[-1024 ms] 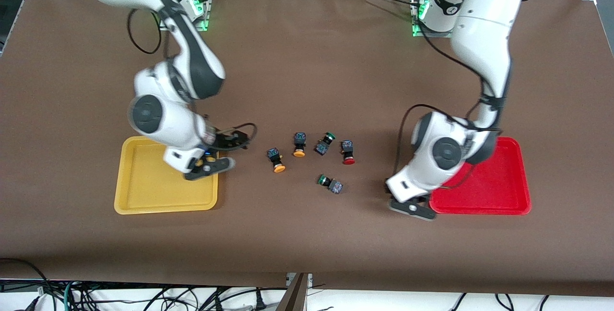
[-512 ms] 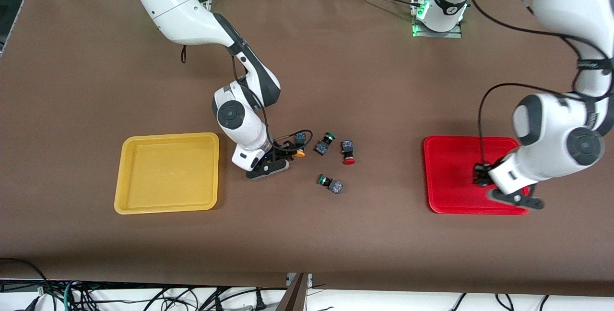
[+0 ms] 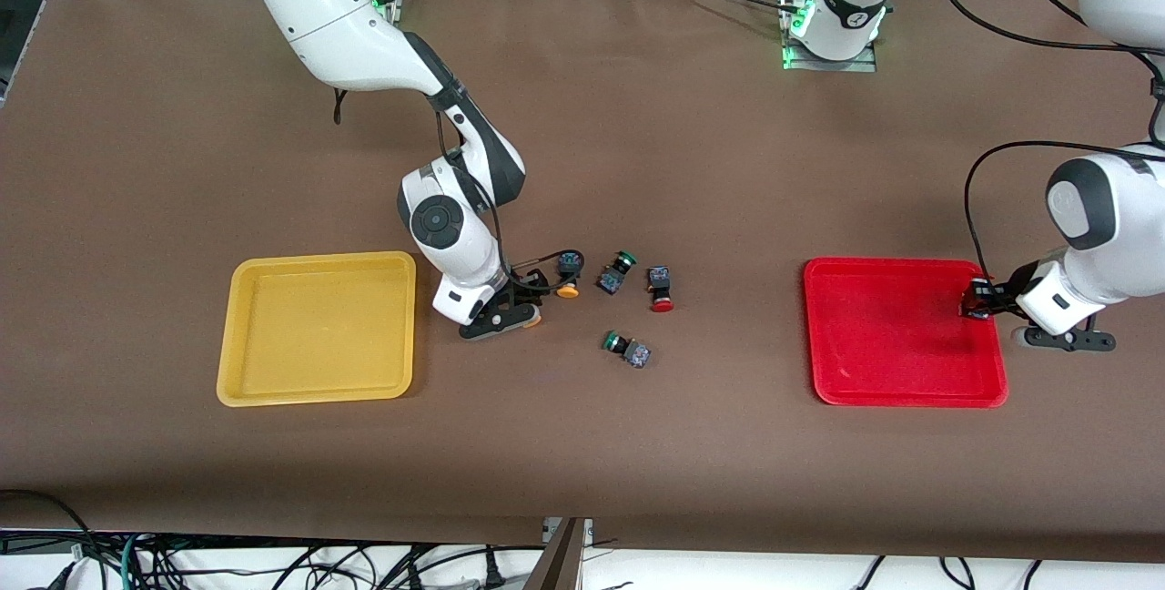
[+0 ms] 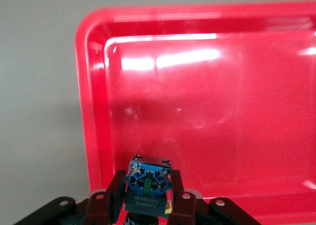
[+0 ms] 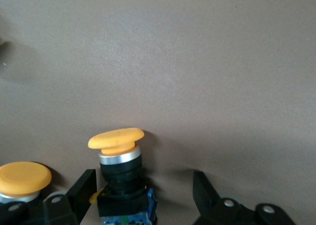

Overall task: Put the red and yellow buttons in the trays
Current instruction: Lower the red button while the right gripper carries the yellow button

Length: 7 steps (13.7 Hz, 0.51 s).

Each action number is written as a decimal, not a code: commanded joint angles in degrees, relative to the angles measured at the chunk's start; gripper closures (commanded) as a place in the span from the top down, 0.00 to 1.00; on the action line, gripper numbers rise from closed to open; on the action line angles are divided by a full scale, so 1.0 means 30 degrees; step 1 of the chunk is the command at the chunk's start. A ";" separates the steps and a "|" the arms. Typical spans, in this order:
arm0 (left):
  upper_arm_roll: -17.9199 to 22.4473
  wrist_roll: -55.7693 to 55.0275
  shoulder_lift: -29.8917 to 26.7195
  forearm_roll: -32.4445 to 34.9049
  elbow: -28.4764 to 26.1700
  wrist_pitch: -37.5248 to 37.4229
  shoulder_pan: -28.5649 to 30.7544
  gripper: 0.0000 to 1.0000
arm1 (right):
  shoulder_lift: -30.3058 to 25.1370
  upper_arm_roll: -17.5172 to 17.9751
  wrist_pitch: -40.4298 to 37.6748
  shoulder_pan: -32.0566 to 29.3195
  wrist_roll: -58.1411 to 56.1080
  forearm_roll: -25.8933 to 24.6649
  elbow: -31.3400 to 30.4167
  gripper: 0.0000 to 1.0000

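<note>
My left gripper (image 3: 977, 300) is shut on a button (image 4: 148, 184) with a black body and a blue-grey base. It holds the button over the rim of the red tray (image 3: 901, 390) at the left arm's end; the cap is hidden. The tray (image 4: 94, 136) has nothing in it. My right gripper (image 3: 526, 299) is open and low at the table, with a yellow button (image 5: 121, 168) between its fingers. A second yellow button (image 3: 568, 279) lies just beside it, also seen in the right wrist view (image 5: 22, 178). A red button (image 3: 660, 289) lies near the table's middle. The yellow tray (image 3: 314, 390) has nothing in it.
Two green-capped switches lie among the buttons, one (image 3: 617, 271) beside the red button and one (image 3: 628, 349) nearer to the front camera. Bare brown table lies between the buttons and the red tray.
My left gripper carried its button across the red tray to the rim at the left arm's end. My right gripper came down to the yellow buttons and settled around one.
</note>
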 commanded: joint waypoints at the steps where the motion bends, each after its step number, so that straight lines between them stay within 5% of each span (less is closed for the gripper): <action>1: -0.0274 0.0271 -0.0078 -0.1180 -0.1587 0.1606 0.0363 0.17 | -0.0316 -0.0010 -0.0153 0.0005 0.0619 -0.0295 -0.0455 0.50; 4: -0.0274 0.0271 0.0421 -0.1447 -0.1588 0.2105 0.0422 0.17 | -0.0753 -0.0097 -0.0648 -0.0462 0.0237 -0.0324 -0.0455 0.05; 7: -0.0274 0.0242 0.1066 -0.1477 -0.1384 0.2456 0.0685 0.17 | -0.2419 -0.0594 -0.3835 -0.1630 -0.0839 -0.0237 -0.0191 0.00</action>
